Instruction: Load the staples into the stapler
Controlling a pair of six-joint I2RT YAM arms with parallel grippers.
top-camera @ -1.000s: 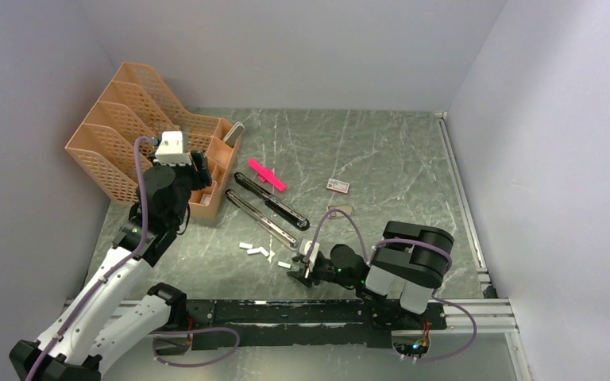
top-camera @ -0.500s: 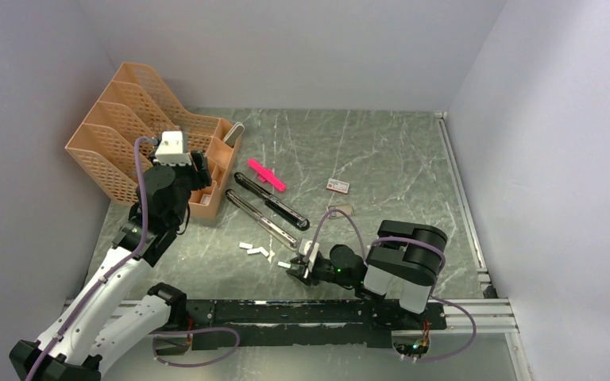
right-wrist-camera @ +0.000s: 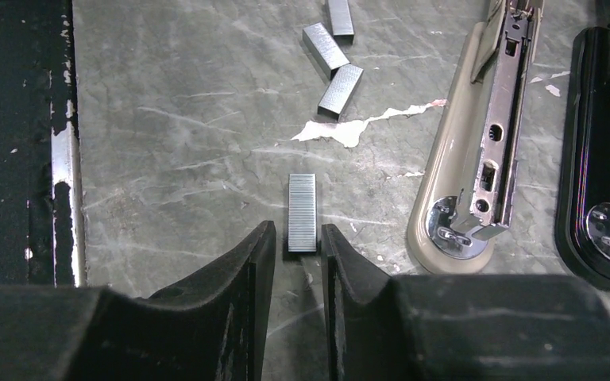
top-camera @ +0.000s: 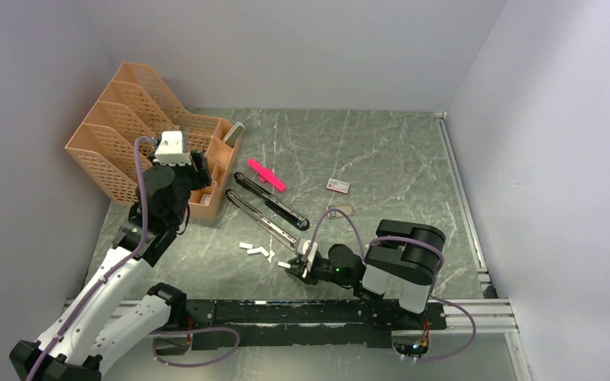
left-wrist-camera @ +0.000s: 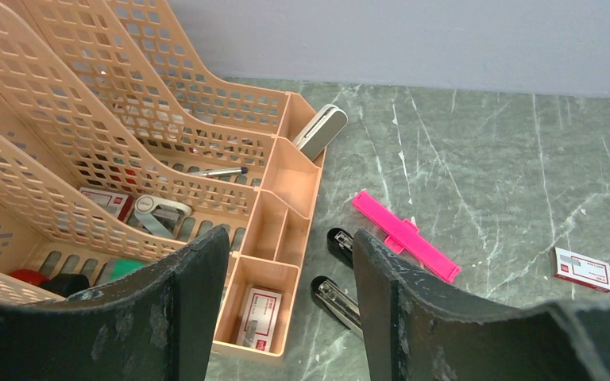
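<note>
My right gripper point(right-wrist-camera: 295, 246) sits low on the table point(right-wrist-camera: 167, 159). Its jaws are drawn close but not clamped: a thin gap shows on each side of the staple strip point(right-wrist-camera: 302, 213), and only the strip's near end lies between my fingertips point(right-wrist-camera: 264, 242). The stapler point(right-wrist-camera: 494, 151) lies open at 2 o'clock from that strip, silver rail up. Three spare strips point(right-wrist-camera: 338, 86) lie at 12 o'clock, beside a torn paper scrap point(right-wrist-camera: 365, 128). My left gripper point(left-wrist-camera: 287, 242) hangs over the orange file rack point(left-wrist-camera: 127, 135), well apart from the work, jaws wide and holding nothing. Risks, in my judgement:
- The strip is flat and shallow, so the pads may ride over it or scrape the stone instead of biting.
- A hold on one end only could let it swing or droop, spoiling its line-up with the narrow rail.
- Too hard a pinch could snap the staples apart.
- An off-centre closure could flick it toward 12 o'clock among the spares.
</note>
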